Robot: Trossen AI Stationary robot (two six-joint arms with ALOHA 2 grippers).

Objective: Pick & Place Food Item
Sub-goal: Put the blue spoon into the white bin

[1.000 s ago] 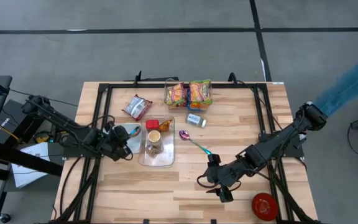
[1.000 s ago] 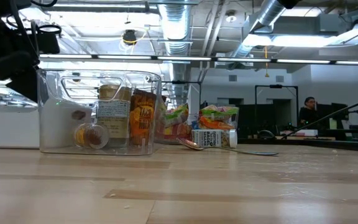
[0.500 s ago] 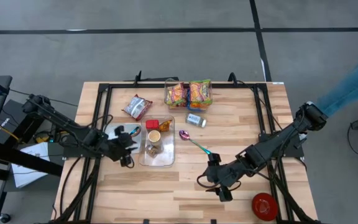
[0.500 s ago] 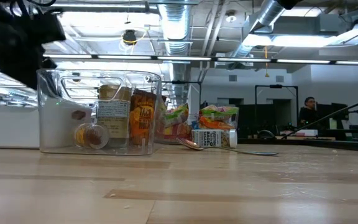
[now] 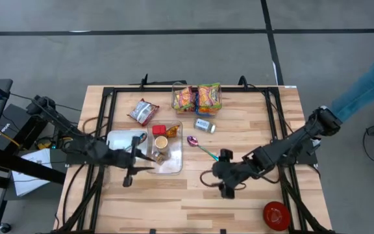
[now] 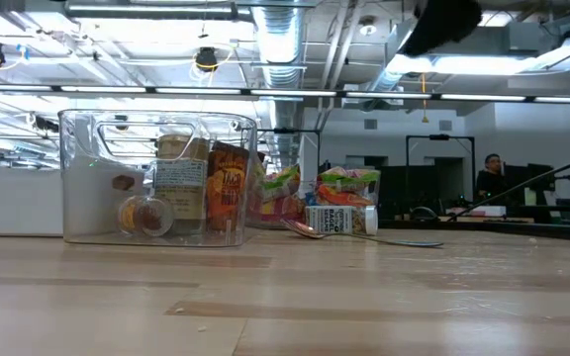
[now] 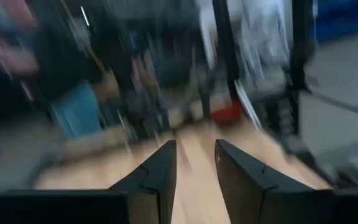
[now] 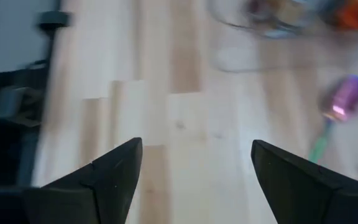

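High view: the left gripper (image 5: 130, 174) has been lifted from the white tray beside the clear bin (image 5: 172, 167), fingers slightly parted and empty, so a placement is judged finished. The right gripper (image 5: 224, 182), released wide and empty, has been shifted toward the spoon (image 5: 202, 147). Counted outside the bin: two bright snack bags (image 5: 197, 98), one dark packet (image 5: 143, 111), one small jar (image 5: 204, 125), one red bowl (image 5: 276, 215).

The table (image 5: 193, 195) is pale wood planks, smooth with a soft shine, and its frame (image 5: 268, 117) is dark matt metal. The bin (image 6: 156, 178) at the left of the low view is clear, glossy plastic, and the snack bags (image 5: 197, 97) near the top middle of the high view are shiny, crinkly wrappers. The spoon (image 5: 202, 147) looks like polished metal with a rainbow shine, and the grippers' fingers (image 8: 104, 180) are dark matt plastic.
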